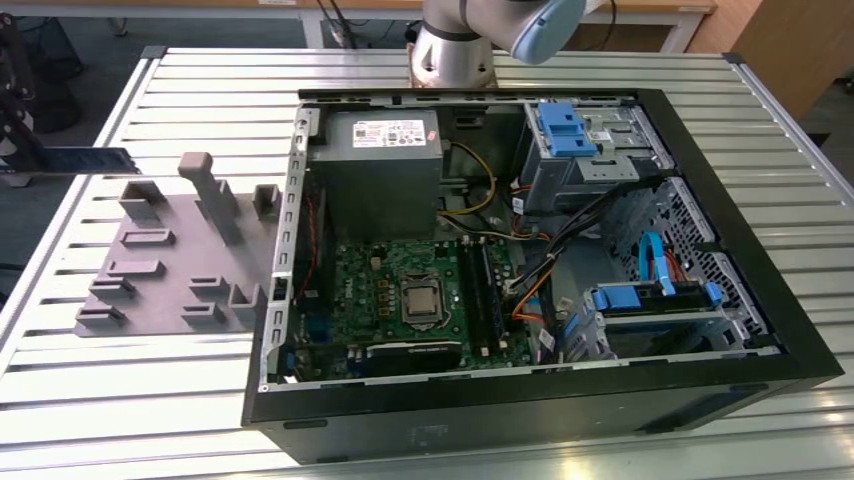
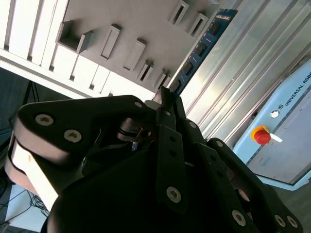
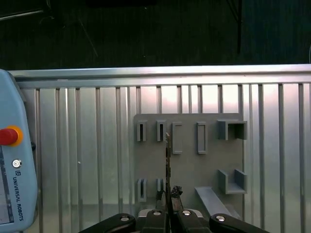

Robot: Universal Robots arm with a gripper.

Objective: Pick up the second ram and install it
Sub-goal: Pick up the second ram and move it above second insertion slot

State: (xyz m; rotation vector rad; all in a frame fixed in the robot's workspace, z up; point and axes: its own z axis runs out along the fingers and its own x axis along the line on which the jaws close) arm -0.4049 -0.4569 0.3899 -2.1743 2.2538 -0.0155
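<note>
The second ram (image 1: 88,159) is a long blue stick held level above the table at the exterior view's far left, beyond the grey holder tray (image 1: 174,250). My gripper (image 1: 27,165) is shut on its end. In the second wrist view the black fingers (image 2: 167,136) clamp the ram (image 2: 201,46), which reaches out past the tray (image 2: 121,24). The first wrist view shows the ram (image 3: 168,160) edge-on, rising from the gripper (image 3: 168,199) over the tray (image 3: 187,170). The open computer case (image 1: 534,400) lies at the exterior view's right, with the green motherboard (image 1: 387,290) and its memory slots (image 1: 483,290).
The slatted metal table (image 1: 160,400) carries the tray and the case. The case holds a power supply (image 1: 380,160), blue drive latches (image 1: 567,130) and loose cables (image 1: 534,270). A teach pendant (image 3: 12,170) with a red button lies near the table edge. The arm's base (image 1: 451,50) stands behind the case.
</note>
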